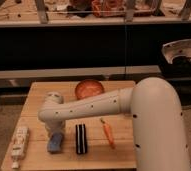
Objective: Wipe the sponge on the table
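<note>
The blue-grey sponge (pixel 54 143) lies on the light wooden table (pixel 39 95), near its front left. My gripper (pixel 57 130) points down from the white wrist (pixel 53 106) and meets the sponge's top edge. The arm reaches in from the right, across the middle of the table. The wrist does not hide the gripper.
A black block with white stripes (pixel 80 138) lies just right of the sponge. An orange carrot-like object (pixel 108 133) lies further right. A white bottle-like object (pixel 20 143) rests by the left edge, and an orange bowl (pixel 89 89) sits at the back.
</note>
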Motion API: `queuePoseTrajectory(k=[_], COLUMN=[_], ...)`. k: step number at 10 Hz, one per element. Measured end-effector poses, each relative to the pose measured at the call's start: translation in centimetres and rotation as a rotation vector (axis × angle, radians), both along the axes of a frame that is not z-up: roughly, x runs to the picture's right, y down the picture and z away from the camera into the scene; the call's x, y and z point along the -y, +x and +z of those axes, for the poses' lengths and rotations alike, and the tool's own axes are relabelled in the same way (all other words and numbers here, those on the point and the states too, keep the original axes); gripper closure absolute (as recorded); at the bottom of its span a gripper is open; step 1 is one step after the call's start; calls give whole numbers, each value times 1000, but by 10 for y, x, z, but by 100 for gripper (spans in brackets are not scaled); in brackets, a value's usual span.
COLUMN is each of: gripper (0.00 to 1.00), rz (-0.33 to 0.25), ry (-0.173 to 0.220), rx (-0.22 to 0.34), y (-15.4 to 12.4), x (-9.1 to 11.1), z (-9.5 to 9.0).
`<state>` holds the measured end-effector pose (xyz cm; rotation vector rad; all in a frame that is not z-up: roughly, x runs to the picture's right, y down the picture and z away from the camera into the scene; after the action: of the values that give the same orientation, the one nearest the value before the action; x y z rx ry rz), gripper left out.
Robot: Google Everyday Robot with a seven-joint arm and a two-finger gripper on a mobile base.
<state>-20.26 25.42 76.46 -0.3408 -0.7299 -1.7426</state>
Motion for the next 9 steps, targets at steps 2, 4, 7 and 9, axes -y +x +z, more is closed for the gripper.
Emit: queuePoseTrajectory(k=[2,4,7,9], gripper=[48,48,48,48], rz=[0,-22,-53,-73], ry=[10,4,3,8], rx=[8,31,59,76], y=[4,-11,-41,-63], x=[-20,-34,-25,-7], z=[-19,-30,-21,-6])
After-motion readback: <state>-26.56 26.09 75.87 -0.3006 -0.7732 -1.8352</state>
